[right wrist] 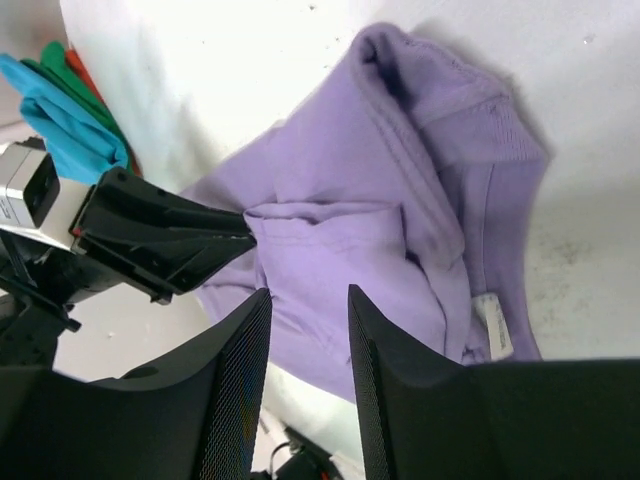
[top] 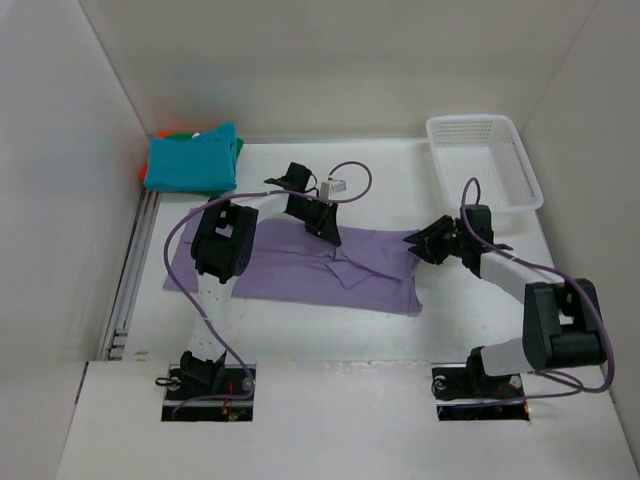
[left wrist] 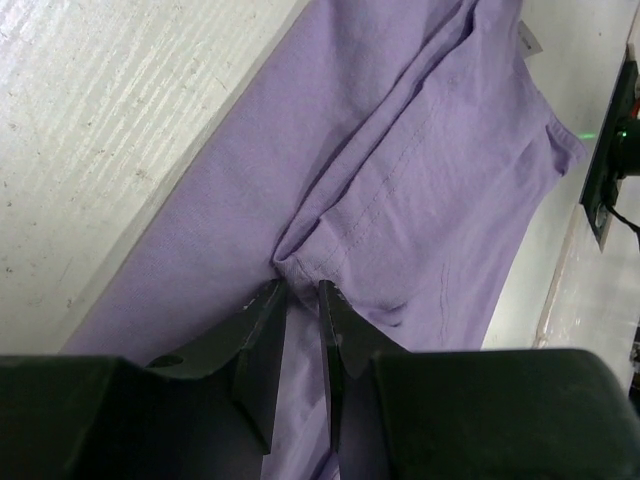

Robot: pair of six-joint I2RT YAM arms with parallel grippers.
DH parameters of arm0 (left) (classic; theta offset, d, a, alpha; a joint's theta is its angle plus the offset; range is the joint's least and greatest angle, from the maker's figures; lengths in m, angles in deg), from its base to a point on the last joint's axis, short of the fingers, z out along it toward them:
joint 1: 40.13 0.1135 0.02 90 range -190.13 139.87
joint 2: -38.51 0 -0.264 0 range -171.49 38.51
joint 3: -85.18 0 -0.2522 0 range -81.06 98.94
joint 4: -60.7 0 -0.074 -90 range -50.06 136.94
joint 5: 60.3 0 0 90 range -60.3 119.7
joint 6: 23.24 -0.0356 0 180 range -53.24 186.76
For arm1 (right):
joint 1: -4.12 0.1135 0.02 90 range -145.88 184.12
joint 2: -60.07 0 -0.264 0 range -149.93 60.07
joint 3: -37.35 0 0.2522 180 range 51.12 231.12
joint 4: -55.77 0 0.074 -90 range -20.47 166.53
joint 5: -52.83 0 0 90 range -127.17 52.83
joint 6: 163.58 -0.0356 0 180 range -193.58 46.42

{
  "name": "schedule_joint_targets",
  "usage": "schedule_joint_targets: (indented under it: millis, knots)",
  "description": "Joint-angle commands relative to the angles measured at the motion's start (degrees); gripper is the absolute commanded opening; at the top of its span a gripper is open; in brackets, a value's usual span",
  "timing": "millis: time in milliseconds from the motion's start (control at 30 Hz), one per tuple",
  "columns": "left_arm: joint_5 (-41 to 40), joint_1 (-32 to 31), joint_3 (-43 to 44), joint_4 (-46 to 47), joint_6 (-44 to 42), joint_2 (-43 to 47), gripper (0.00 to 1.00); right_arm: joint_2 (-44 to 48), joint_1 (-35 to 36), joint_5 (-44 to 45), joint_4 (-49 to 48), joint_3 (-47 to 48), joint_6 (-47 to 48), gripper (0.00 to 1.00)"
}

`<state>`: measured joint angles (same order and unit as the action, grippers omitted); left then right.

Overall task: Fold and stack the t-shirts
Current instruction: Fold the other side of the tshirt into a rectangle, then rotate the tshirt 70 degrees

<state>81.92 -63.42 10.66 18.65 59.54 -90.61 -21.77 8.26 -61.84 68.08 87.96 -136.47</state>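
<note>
The left gripper (left wrist: pixel 300 290) fills the bottom of its own view. Its jaws stand a narrow slit apart, a puckered fold of the lavender shirt (left wrist: pixel 400 150) touches the tips, and I can see nothing between them. The right gripper (right wrist: pixel 308 295) hangs above the shirt's edge with its jaws well parted and empty (a white label (right wrist: pixel 490 325) lies just beyond its tips, off to one side).

The shirt lies spread ahead of both pairs of jaws, with one sleeve (right wrist: pixel 320 230) laid in over the body. I judge the step to be the folding of this shirt, with a side fold already down. The next move calls for both sets of tips to lift straight off without dragging the pucker. Then they need a fresh grip on the edges for a crosswise fold, and later a carry to the stack (top: pixel 195 160), well beyond the left jaws, teal uppermost.

Only the top view gives the shirt's whole outline and the basket (top: pixel 470 122), out past the right jaws. Only the left wrist view shows the pucker at the tips. The right wrist view shows the left fingers side-on, meeting the folded sleeve.
</note>
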Motion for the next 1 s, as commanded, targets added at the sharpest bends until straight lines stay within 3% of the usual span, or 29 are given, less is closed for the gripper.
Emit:
schedule_joint_targets:
  millis: [0, 200, 400, 533, 633, 767, 967]
  knots:
    - [0.2, 0.0, -0.8, 1.7, 1.5, 4.3, 0.19, 4.8, 1.5, 5.4, 5.2, 0.2, 3.0, 0.41]
    - [-4.5, 0.5, -0.8, 0.9, 0.6, 7.3, 0.22, 11.0, 5.4, 15.6, 16.7, 0.9, 7.3, 0.44]
    - [-7.4, 3.9, -0.2, -3.5, -1.7, 15.7, 0.47, 13.5, 8.1, 21.7, 31.3, 2.8, 14.4, 0.56]
    - [-12.1, 10.8, -1.4, -8.5, -4.6, 20.9, 0.53, 18.3, 11.5, 22.4, 38.8, 1.2, 13.4, 0.62]
    - [-23.4, 18.6, -5.2, -10.4, -8.7, 22.2, 0.51, 23.4, 13.3, 21.5, 38.9, -2.7, 8.9, 0.63]
    - [-37.5, 28.0, -12.7, -3.1, -11.8, 23.4, 0.51, 28.5, 14.8, 18.2, 34.5, -8.4, 2.8, 0.63]
    - [-43.9, 35.3, -13.2, 5.8, -12.4, 20.9, 0.52, 23.1, 17.2, 18.5, 32.1, -9.9, 2.2, 0.64]
